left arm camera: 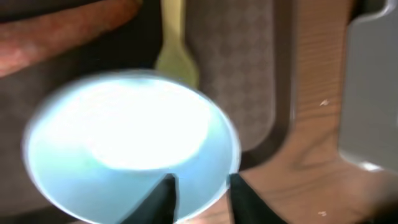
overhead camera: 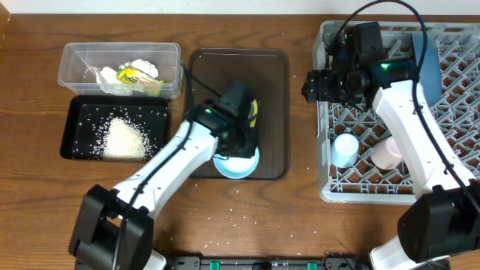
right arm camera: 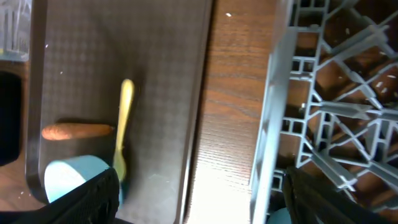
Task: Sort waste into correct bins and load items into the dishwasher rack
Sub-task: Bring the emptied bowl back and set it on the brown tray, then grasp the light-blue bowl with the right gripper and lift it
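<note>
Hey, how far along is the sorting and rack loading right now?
Done: paper and wrapper in the clear box, rice in the black tray, plate, blue cup and pink cup in the rack. In hand: left fingers open around the rim of the bowl. Left: bowl, spoon and carrot on the brown tray, stray grains on the table.

I work over a wooden table (overhead camera: pixel 30 195), brown, with its grain running from side to side. Near its middle lies a dark brown serving tray (overhead camera: pixel 274 90), rectangular with rounded corners and a low raised rim, flat on the wood. Seen close from my wrists, its floor shows a fine woven check pattern.
</note>
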Controlling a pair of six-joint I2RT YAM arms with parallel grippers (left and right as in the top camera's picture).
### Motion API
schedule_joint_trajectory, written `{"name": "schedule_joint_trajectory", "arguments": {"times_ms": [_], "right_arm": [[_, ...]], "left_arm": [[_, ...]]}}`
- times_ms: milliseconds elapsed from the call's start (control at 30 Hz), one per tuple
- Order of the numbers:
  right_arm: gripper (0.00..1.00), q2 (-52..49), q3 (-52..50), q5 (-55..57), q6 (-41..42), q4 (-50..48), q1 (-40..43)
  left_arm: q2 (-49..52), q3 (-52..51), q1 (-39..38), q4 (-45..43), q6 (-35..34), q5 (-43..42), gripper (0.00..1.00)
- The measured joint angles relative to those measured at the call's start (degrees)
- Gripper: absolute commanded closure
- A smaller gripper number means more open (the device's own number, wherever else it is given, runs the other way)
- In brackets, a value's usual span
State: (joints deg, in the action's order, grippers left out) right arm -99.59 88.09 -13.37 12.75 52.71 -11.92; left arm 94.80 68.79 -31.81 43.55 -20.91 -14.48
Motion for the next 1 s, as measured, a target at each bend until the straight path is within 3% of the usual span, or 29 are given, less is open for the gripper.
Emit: {"name": "schedule_joint_trajectory", "arguments": {"times_ms": [267, 533, 733, 900, 1000], "right_arm": [[0.21, -0.02, 0.0, 0.13, 0.0, 0.09, -3.32], [0.26, -3.98, 0.02, 0.09, 0.5, 0.17, -12.68], [0.48, -11.93, 0.0, -0.24, 2.36, 1.05, -20.44], [0.61, -15.96, 0.0, -0.22, 3.69, 3.5, -22.47], [0.87, -16.17, 0.0, -0.2, 3.76, 4.11, -22.84]], "left_arm": [[0.04, 2.25, 2.36, 6.19, -0.26, 4.24, 0.53], [-7.41, 9.94, 16.83, 8.76, -0.31, 5.07, 0.49], [-10.97, 10.54, 25.7, 9.16, -0.31, 5.79, 0.49], [-10.8, 10.51, 27.76, 9.81, -0.31, 5.88, 0.49], [-10.8, 10.51, 27.76, 9.81, -0.31, 5.86, 0.49]]}}
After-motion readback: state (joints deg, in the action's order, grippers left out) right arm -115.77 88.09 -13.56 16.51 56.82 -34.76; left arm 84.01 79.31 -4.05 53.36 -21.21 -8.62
